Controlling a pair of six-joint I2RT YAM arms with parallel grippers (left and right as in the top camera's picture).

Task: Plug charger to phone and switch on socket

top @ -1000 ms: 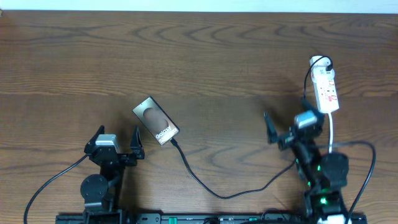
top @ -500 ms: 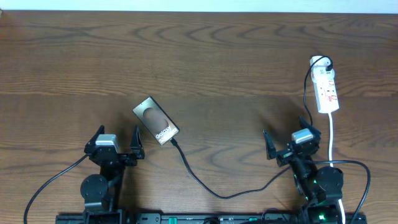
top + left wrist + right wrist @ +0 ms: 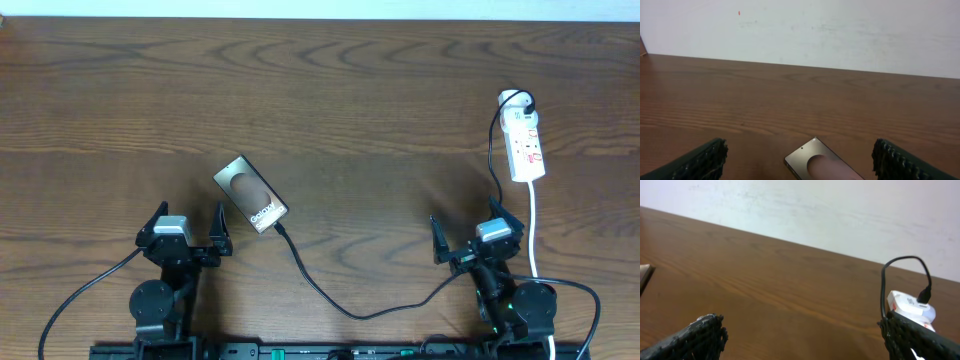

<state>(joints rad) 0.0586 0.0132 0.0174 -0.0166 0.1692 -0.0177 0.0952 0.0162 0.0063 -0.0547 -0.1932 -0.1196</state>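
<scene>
The phone (image 3: 250, 194) lies flat at centre left, lettered end toward the front right; its far end shows in the left wrist view (image 3: 822, 163). The charger cable (image 3: 330, 300) runs from the phone's lettered end, its tip at the phone's edge, and curves along the front toward the right arm. The white socket (image 3: 526, 143) lies at the far right with a black plug at its far end; it also shows in the right wrist view (image 3: 910, 307). My left gripper (image 3: 188, 225) is open and empty just front-left of the phone. My right gripper (image 3: 474, 233) is open and empty, well in front of the socket.
A white cord (image 3: 532, 225) runs from the socket toward the front past the right arm. Thick black arm cables (image 3: 85, 290) lie at the front corners. A pale wall (image 3: 805, 30) rises behind the table's far edge.
My right gripper has drawn back toward the front edge, away from the socket. The left gripper, phone and cable have not moved.
</scene>
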